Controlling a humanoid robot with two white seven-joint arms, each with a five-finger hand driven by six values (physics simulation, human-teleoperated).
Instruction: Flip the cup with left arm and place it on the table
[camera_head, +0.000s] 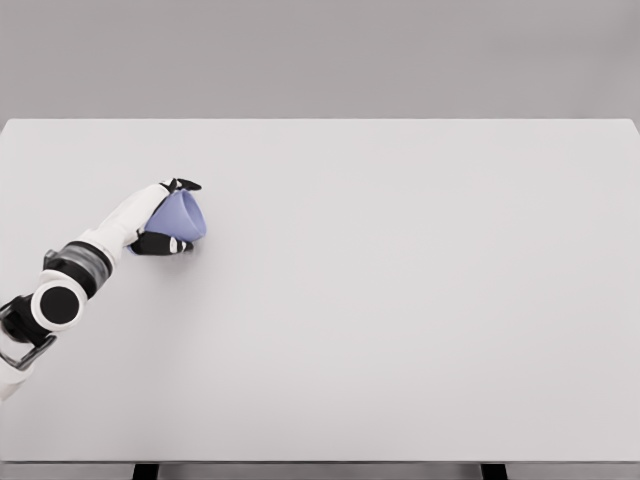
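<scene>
left hand (165, 215) wrapped round blue cup (181, 216), tilted on side just above table (400, 300) at left; keep grip firm, roll wrist till rim level, lower gently, release only once base rests flat

left arm (95, 255) enters from the lower left corner, forearm reaching toward 1 o'clock. left hand (168, 215) at the end of it, black fingers (185, 185) curled, thumb side low, closed around a held object. right arm out of view.
</scene>
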